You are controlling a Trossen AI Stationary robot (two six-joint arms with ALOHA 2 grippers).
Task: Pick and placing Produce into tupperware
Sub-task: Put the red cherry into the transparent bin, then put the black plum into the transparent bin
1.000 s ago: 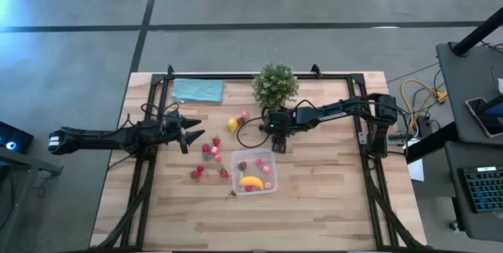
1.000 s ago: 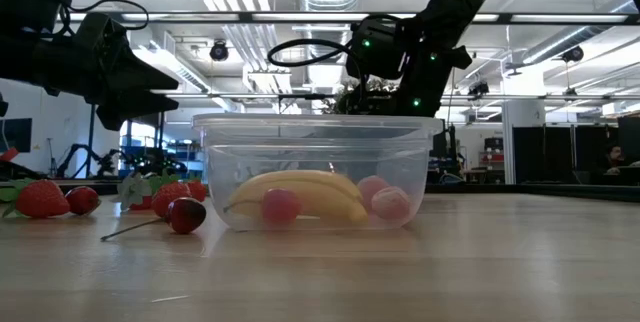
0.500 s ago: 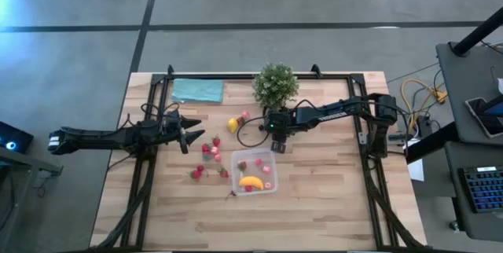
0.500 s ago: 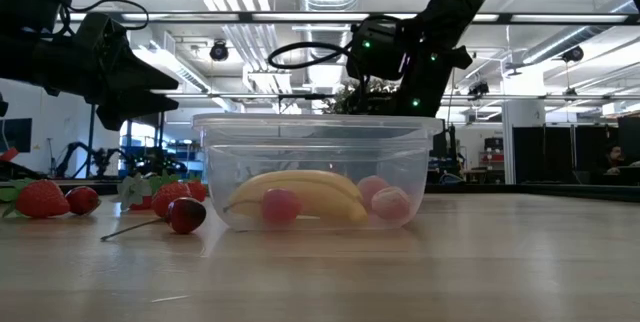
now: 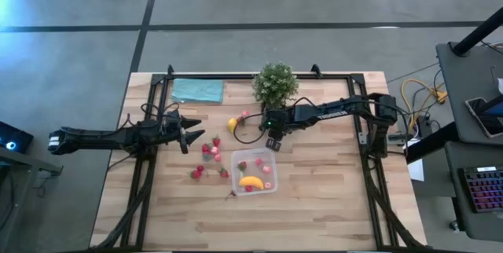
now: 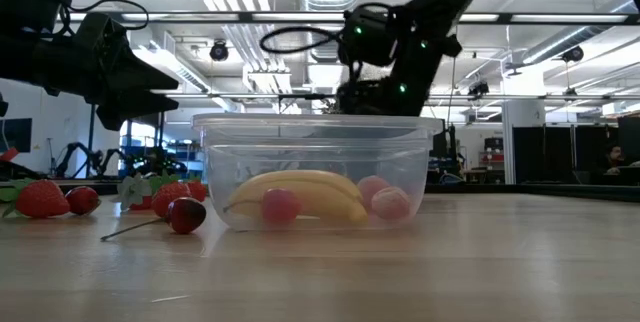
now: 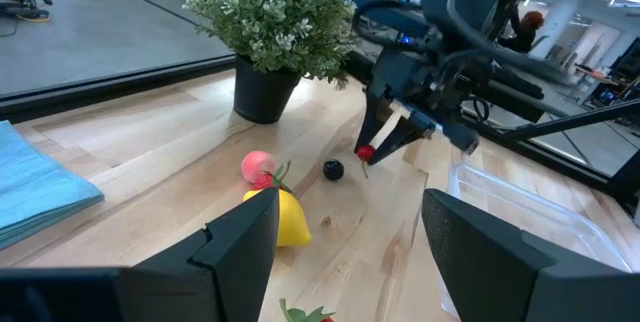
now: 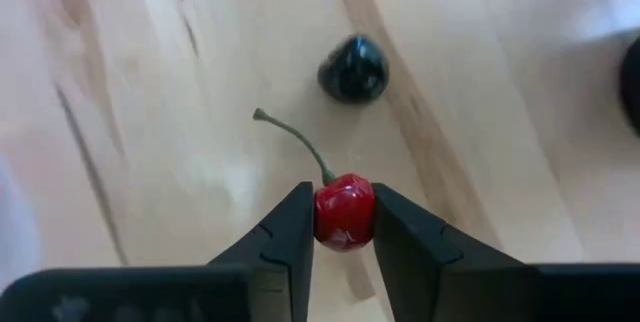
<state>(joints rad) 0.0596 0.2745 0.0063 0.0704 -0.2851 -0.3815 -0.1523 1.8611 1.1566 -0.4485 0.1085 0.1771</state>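
Your right tool (image 8: 344, 224) has just pinched a small red cherry (image 8: 344, 210) between its fingers, closed tight on the fruit with the green stem poking out ahead. This reads as the pick step of one more piece of produce. It sits just beyond the tupperware (image 5: 255, 170), on the side toward the potted plant (image 5: 275, 85), with a dark berry (image 8: 354, 67) on the bench (image 5: 330, 198) just past the cherry.

Next you need to lift clear of the bench, swing over the tupperware rim and open above the banana (image 5: 251, 181) already inside.

Your left tool (image 5: 185, 137) waits with its fingers spread wide and holding nothing, beyond the loose strawberries (image 5: 211, 150) on the tupperware's left.
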